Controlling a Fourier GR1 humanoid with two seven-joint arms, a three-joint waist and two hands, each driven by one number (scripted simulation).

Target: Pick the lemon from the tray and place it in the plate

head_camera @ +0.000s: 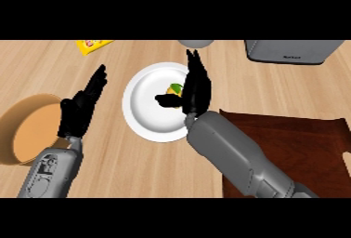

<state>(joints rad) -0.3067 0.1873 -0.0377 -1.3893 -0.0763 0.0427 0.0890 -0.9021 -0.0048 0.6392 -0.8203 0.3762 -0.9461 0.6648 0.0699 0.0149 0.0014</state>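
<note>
Black right hand (194,88) hangs over the round white plate (147,122), thumb and fingers open beside the yellow-green lemon (176,88). Left hand (82,108) rests spread, fingers straight, above the light wooden tabletop (137,172).

The pale wooden counter (137,172) carries a round white plate (147,118) near its middle. A dark brown rectangular tray (302,139) lies toward the right edge, a tan round bowl (27,128) toward the left edge.

A kitchen: a pale wood-grain surface (137,172) carries a white plate (147,116), with a tan bowl (21,121) to its left, a dark brown tray (302,139) to its right and a grey appliance (291,51) beyond.
</note>
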